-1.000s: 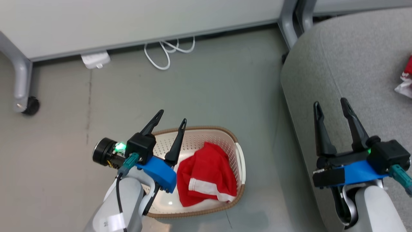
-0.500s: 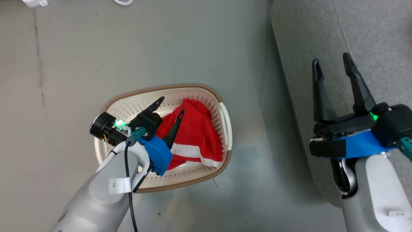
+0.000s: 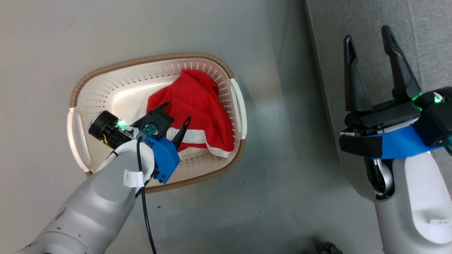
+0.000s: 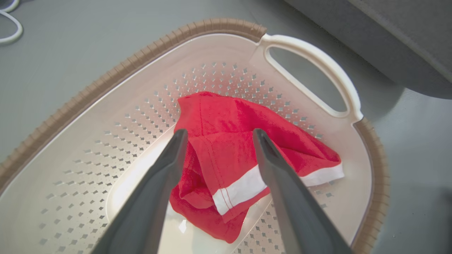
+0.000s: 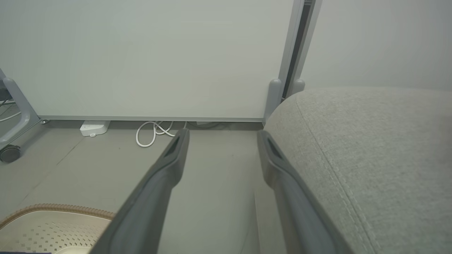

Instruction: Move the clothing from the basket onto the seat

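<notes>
Grey floor carries the basket, with the red clothing heaped inside. The left tool, fingers apart, has dropped closer over the clothing. The right tool, also apart, stays above the seat.

Left pincer: fingers spread apart, empty, tips aimed up and to the right in the head view, left forearm coming in from the lower-left corner. Right pincer: fingers spread wide, empty, pointing straight up that view, right forearm rising from the bottom-right edge.
</notes>
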Robot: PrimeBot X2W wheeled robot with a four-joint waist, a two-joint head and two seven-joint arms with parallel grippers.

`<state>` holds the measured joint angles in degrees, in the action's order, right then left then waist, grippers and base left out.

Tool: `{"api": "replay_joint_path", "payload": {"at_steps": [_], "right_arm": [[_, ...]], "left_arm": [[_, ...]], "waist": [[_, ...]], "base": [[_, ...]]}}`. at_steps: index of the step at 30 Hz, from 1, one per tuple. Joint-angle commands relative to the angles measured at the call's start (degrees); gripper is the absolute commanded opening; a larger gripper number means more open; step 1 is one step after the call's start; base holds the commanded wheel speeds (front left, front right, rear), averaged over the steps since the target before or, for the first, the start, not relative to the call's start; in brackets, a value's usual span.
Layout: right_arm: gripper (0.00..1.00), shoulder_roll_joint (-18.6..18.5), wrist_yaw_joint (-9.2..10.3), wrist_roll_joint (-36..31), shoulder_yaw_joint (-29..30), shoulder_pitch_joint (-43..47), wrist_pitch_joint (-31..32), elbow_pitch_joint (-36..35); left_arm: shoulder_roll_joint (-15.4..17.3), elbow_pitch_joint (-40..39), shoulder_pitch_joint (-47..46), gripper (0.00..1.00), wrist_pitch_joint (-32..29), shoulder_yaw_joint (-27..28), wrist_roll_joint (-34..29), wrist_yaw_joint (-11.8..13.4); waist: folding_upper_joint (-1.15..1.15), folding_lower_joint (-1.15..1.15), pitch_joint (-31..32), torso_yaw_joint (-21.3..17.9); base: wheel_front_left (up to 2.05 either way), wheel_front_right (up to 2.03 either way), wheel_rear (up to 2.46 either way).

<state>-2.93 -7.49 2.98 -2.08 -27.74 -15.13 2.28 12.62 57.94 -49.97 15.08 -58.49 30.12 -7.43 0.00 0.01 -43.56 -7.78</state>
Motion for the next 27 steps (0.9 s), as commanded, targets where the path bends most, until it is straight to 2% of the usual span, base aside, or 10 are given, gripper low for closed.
{"api": "replay_joint_path", "payload": {"at_steps": [1, 14, 27], "right_arm": [[1.00, 0.1, -0.01, -0.2, -0.1, -1.2, 0.0, -0.6], [1.00, -0.4, -0.01, -1.1, -1.1, -3.1, 0.0, -2.7], [1.00, -0.8, -0.01, -1.5, -1.9, -4.1, 0.0, -4.8]], "left_arm": [[0.4, 0.8, -1.5, 1.00, 0.1, -1.0, 0.7, -0.1], [1.0, 5.2, -5.3, 1.00, -3.5, -11.5, 10.5, -0.1], [0.9, 5.9, -9.4, 1.00, -4.4, -14.6, 12.7, -0.1]], "waist": [[0.00, -0.01, -2.1, -0.5], [0.00, -0.01, -8.5, -0.9], [0.00, -0.01, -13.6, -1.5]], "base": [[0.00, 0.00, 0.00], [0.00, 0.00, 0.00], [0.00, 0.00, 0.00]]}}
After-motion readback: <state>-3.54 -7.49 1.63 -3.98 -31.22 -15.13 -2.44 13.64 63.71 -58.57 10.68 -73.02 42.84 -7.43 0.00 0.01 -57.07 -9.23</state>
